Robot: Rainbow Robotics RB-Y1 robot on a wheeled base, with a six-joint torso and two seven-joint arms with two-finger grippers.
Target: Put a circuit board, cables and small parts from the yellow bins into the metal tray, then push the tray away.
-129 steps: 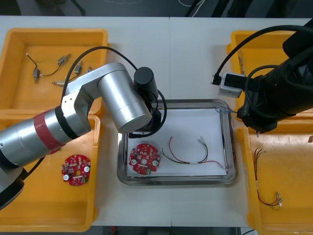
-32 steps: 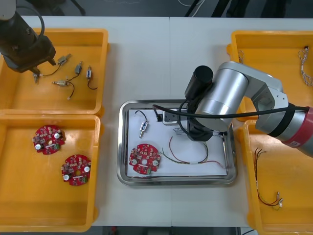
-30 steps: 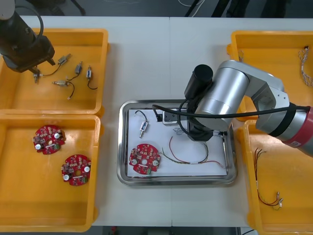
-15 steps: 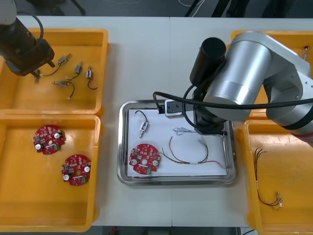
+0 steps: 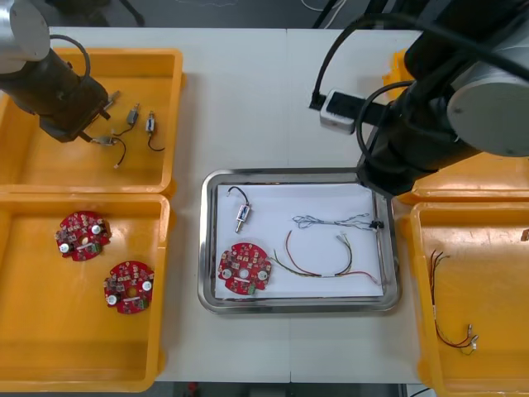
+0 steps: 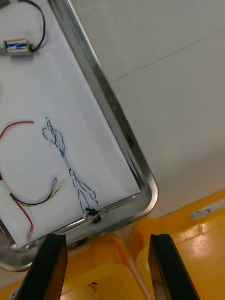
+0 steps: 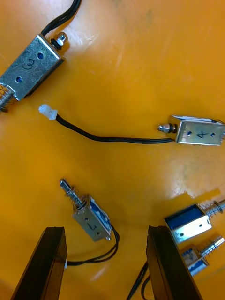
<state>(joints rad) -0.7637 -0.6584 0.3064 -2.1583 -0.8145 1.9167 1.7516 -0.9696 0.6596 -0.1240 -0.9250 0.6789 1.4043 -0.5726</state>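
The metal tray at the table's middle is white inside. In it lie a round red circuit board, a small metal part, a red and yellow cable and a twisted blue and white cable. My right gripper is open and empty above the tray's far right corner, with the blue and white cable beyond its fingers. My left gripper hangs open over the far left yellow bin. One small metal part lies just ahead of the gap between its fingers.
Several more small metal parts with black leads lie in the far left bin. The near left bin holds two circuit boards. A red and yellow cable lies in the near right bin.
My right arm rose and drew back from the tray's middle to its far right corner, leaving the blue and white cable stretched out there. My left arm shifted slightly right over its bin.
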